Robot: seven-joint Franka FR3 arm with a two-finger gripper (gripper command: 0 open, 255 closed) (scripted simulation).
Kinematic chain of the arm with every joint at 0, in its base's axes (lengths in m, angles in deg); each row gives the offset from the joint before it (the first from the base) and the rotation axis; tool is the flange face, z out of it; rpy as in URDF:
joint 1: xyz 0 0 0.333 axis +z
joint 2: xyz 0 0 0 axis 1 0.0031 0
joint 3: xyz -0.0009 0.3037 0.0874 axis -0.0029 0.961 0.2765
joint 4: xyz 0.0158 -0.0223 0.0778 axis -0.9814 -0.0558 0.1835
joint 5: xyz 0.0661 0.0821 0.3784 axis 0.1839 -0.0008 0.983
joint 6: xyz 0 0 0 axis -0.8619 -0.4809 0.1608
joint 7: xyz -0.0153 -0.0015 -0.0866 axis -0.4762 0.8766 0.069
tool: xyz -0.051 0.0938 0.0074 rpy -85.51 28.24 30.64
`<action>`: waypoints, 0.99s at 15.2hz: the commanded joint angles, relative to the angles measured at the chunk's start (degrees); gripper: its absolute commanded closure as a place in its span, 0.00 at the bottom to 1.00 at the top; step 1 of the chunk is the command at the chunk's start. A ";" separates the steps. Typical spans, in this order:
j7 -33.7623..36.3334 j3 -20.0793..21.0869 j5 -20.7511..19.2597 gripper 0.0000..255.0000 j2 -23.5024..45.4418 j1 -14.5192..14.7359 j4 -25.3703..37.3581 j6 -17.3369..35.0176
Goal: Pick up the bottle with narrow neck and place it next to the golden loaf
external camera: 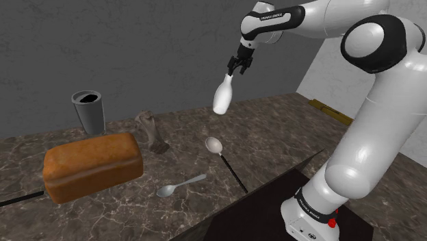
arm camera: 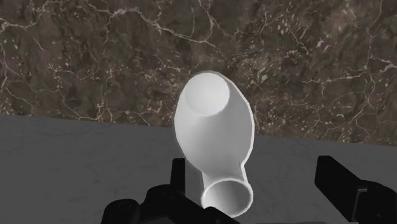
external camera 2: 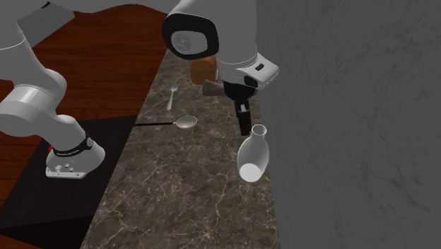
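Observation:
The white narrow-necked bottle (external camera: 222, 96) (external camera 2: 252, 157) (arm camera: 214, 130) hangs tilted by the grey wall at the table's back edge, neck uppermost. I cannot tell whether its base touches the marble. My black gripper (external camera: 237, 68) (external camera 2: 244, 126) (arm camera: 254, 173) is open around the neck: one finger (arm camera: 181, 181) stands close beside it, the other (arm camera: 337, 184) well apart. The golden-brown loaf (external camera: 92, 166) (external camera 2: 201, 70) lies far off, toward the shoulder view's left.
On the dark marble table (external camera: 274, 130) stand a dark grey cup (external camera: 89, 109) and a grey figurine (external camera: 152, 133) behind the loaf. A black-handled spoon (external camera: 214, 145) (external camera 2: 186, 122) and a silver spoon (external camera: 179, 186) (external camera 2: 173, 95) lie mid-table. The stand (external camera: 311, 216) sits at the front.

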 commanded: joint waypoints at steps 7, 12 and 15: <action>-2.24 0.33 3.08 0.00 8.03 -1.38 5.03 2.98; -2.44 0.45 3.39 0.00 8.95 -1.45 4.36 4.54; -2.44 0.45 3.39 0.00 8.95 -1.45 4.36 4.54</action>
